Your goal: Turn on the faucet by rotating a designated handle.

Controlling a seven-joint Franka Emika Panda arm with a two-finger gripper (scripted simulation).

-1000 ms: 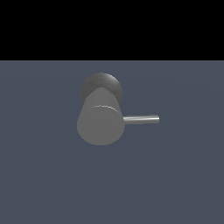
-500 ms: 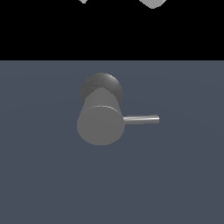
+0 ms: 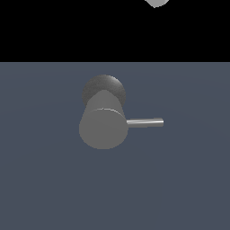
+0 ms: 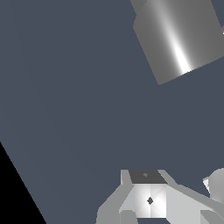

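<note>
Flat slate-blue ground [image 3: 45,179] fills my views, where I see a pale scrap of my gripper [image 3: 156,3] cut off at the exterior view's top edge, its jaws unreadable there, and its fingers large at the wrist view's bottom, well apart from the matte grey cylindrical faucet [image 3: 103,128] whose thin shiny handle [image 3: 144,122] points toward the exterior view's right.

We see a flat, uniform slate-blue floor [image 3: 40,179] filling the lower part of the exterior view under soft, even light, and beyond its straight far edge we find only a plain black void [image 3: 67,27] with no walls or furniture.
</note>
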